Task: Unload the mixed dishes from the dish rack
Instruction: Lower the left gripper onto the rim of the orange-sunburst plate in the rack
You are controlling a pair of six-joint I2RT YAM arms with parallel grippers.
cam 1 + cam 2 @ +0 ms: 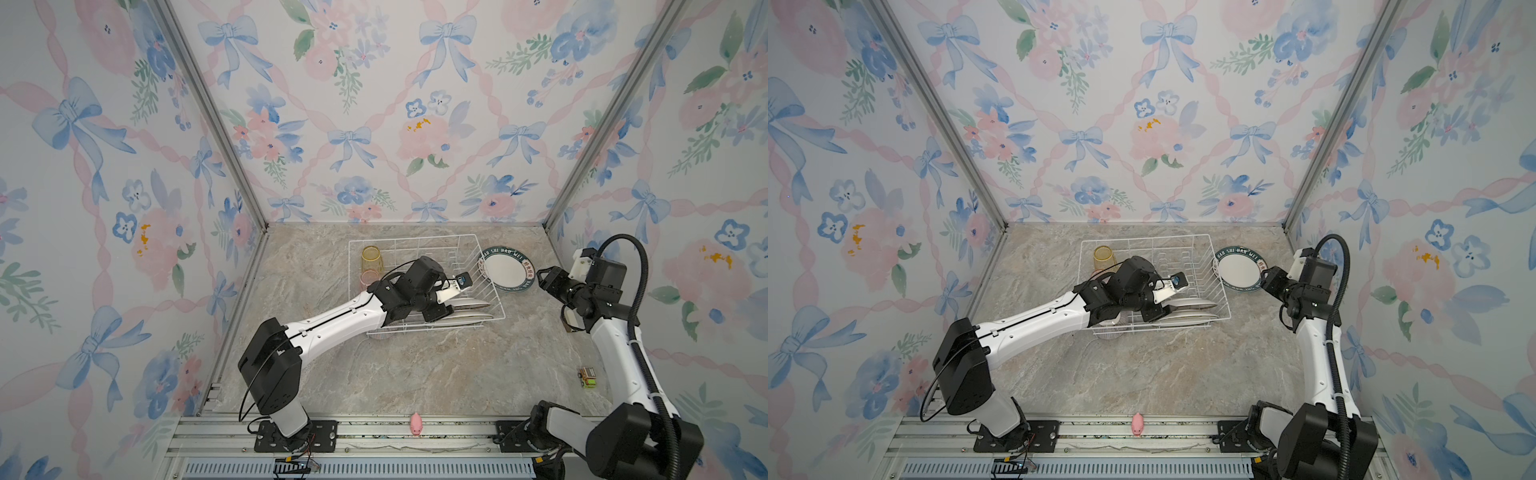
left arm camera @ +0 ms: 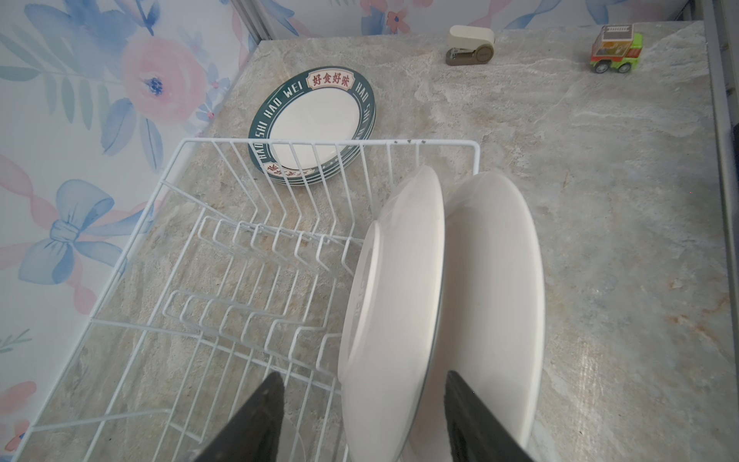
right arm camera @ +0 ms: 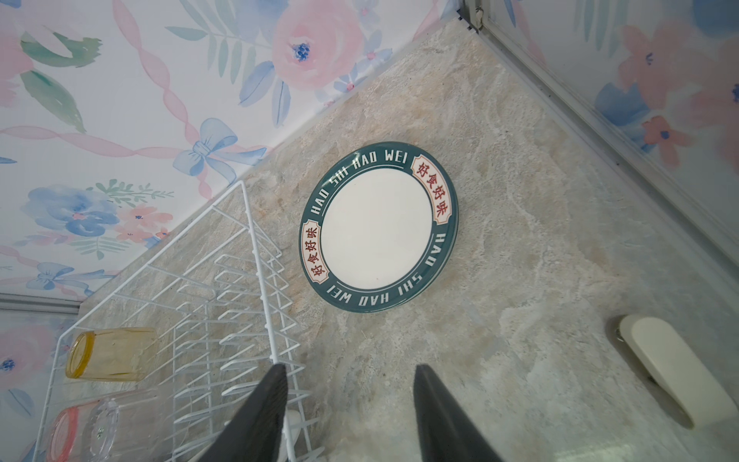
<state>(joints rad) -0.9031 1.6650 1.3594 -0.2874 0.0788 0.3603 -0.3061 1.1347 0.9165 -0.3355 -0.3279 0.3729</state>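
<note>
Left tool (image 2: pixel 362 374) spread, straddling upright plate (image 2: pixel 396 280) inside dish rack (image 2: pixel 328 141); right tool (image 3: pixel 352 366) spread, empty, beside dish rack near stacked plates (image 3: pixel 378 228).

One dish rack (image 2: pixel 328 141) is holding two plain white plates (image 2: pixel 400 280), one yellow tumbler (image 3: pixel 112 354), one pink tumbler (image 3: pixel 63 434) and one clear tumbler (image 3: pixel 107 426). Apparently three dark-rimmed plates (image 3: pixel 378 228) are lying stacked. One striped bowl (image 1: pixel 1111 332), one pig toy (image 1: pixel 416 424), one toy car (image 2: pixel 616 50) and one stapler (image 2: pixel 470 46) are sitting about.

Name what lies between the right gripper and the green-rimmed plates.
Only bare marble tabletop between right gripper and green-rimmed plates, shown in the right wrist view.
</note>
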